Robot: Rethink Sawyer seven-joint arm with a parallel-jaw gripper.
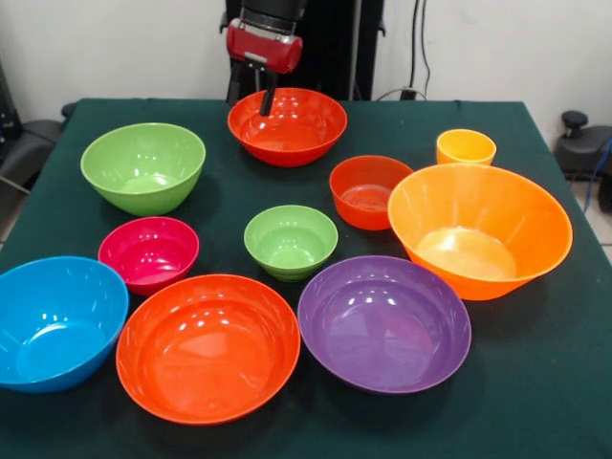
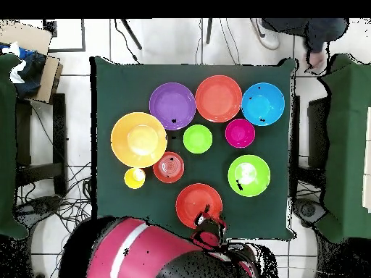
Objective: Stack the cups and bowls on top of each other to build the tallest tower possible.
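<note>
The gripper [image 1: 255, 96] hangs at the counter's [image 1: 535, 382] far edge in the front view, its jaws apart and straddling the rim of the far red-orange bowl [image 1: 292, 129]: one finger is outside the wall, the other dips inside. Nothing is stacked; every bowl sits alone. The yellow-orange cup [image 1: 466, 147] stands upright just beside the large orange bowl [image 1: 478, 229].

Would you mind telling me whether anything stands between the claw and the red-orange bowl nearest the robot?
Nothing visible does. The claw hangs right at the far rim of that red-orange bowl, with only air between them. The nearest other thing, the small red-orange bowl, sits apart, toward the table's middle.
</note>
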